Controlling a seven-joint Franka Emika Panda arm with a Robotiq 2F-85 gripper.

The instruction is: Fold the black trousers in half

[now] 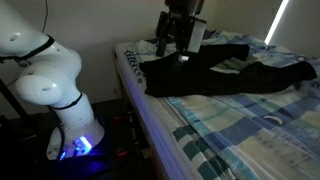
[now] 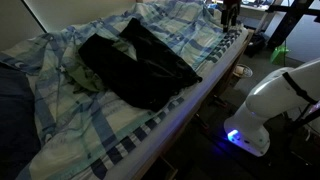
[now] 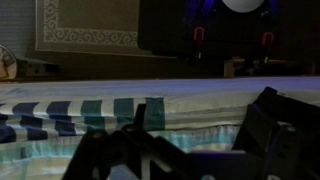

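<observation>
In an exterior view, the black trousers [image 1: 225,72] lie rumpled across the blue-and-white plaid bedsheet [image 1: 240,130]. They run from near the bed's edge toward its far side. The gripper [image 1: 176,55] hangs over the bed's edge, away from the trousers, with its fingers pointing down and spread apart and nothing between them. The white robot base [image 1: 60,95] stands just beside the bed, with a blue light [image 1: 80,145] at its foot.

In an exterior view, the trousers [image 2: 140,65] appear as a dark heap mid-bed, one part lapping over another (only this angle shows the layering). A dark blue pillow [image 2: 14,110] sits at the near corner and is seen nowhere else. The gripper [image 2: 230,14] is small and dark at the far bed edge, and its opening is unreadable here. The base [image 2: 270,100] glows blue below.

The wrist view is dim. The fingers [image 3: 270,135] show as dark shapes low in the frame, well apart. The sheet [image 3: 60,110] forms a striped band across the middle. Beyond it lie a patterned rug [image 3: 85,30] and the base [image 3: 245,5] under a blue glow. The trousers cannot be told from the other dark shapes.
</observation>
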